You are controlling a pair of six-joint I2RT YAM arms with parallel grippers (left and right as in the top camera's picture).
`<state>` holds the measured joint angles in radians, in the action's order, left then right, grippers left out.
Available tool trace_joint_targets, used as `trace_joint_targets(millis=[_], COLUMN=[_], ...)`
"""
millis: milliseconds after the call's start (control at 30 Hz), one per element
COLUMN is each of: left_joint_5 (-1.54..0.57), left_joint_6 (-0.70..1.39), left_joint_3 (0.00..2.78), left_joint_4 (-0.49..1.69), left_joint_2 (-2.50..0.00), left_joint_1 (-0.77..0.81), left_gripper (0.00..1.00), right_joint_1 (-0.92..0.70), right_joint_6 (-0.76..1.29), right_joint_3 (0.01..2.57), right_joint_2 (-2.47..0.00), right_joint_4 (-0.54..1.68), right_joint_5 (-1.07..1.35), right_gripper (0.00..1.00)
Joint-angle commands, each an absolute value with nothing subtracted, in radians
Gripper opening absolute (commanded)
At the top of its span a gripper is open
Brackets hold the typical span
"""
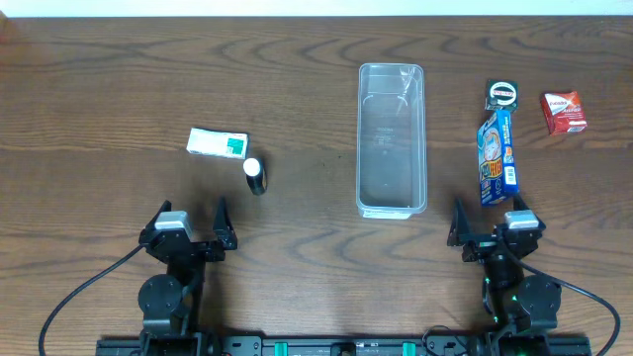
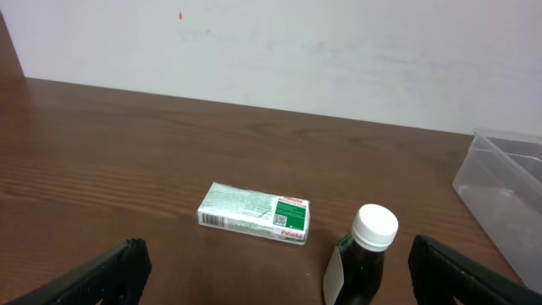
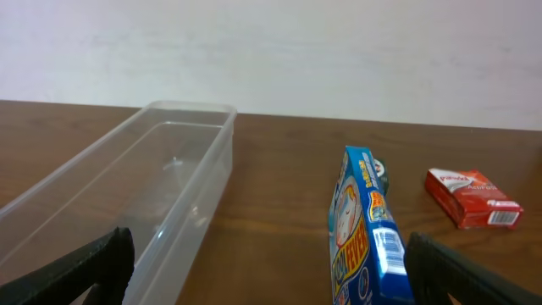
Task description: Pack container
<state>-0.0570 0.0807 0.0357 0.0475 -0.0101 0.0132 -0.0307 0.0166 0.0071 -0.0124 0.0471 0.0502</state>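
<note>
You had the container point(image 1: 391, 138) empty mid-table, lengthwise from near edge to far, likely so both arms could reach it. Blue packet point(image 1: 497, 156) lay toward the right edge, white-and-green box point(image 1: 218, 143) toward the left. Left gripper point(image 1: 193, 220) and right gripper point(image 1: 487, 222) gaped wide, holding nothing.

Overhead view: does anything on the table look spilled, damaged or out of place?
Nothing stands out. The container sits upright, empty and unbroken, and the bottle stands capped with nothing spilled around it.
</note>
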Motion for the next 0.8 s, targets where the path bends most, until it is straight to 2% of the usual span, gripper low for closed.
trace_joint_targets(millis=[0, 233, 300, 433, 500, 567, 633, 767], left_joint_5=[-0.068, -0.068, -0.068, -0.068, -0.068, -0.068, -0.068, -0.068], left_joint_6=[0.075, 0.075, 0.075, 0.075, 0.075, 0.075, 0.075, 0.075], left_joint_3=[0.004, 0.004, 0.004, 0.004, 0.004, 0.004, 0.004, 0.004], left_joint_4=[0.064, 0.064, 0.064, 0.064, 0.064, 0.064, 0.064, 0.064], left_joint_2=[-0.004, -0.004, -0.004, -0.004, -0.004, -0.004, -0.004, -0.004], left_joint_1=[0.008, 0.008, 0.008, 0.008, 0.008, 0.008, 0.008, 0.008], left_gripper=[0.98, 0.98, 0.98, 0.98, 0.98, 0.98, 0.98, 0.98], right_joint_1=[-0.024, -0.024, -0.024, -0.024, -0.023, -0.023, -0.02, 0.013], right_joint_6=[0.035, 0.329, 0.421, 0.426, 0.434, 0.413, 0.308, 0.085], right_joint_3=[0.005, 0.005, 0.006, 0.009, 0.038, 0.097, 0.19, 0.439], right_joint_2=[-0.006, -0.006, -0.006, -0.006, -0.006, -0.012, -0.041, -0.192], right_joint_4=[-0.02, -0.083, -0.185, -0.482, -0.538, -0.495, -0.395, -0.041], right_joint_5=[0.102, 0.45, 0.527, 0.645, 0.648, 0.643, 0.639, 0.535], right_gripper=[0.99, 0.99, 0.99, 0.99, 0.99, 0.99, 0.99, 0.99])
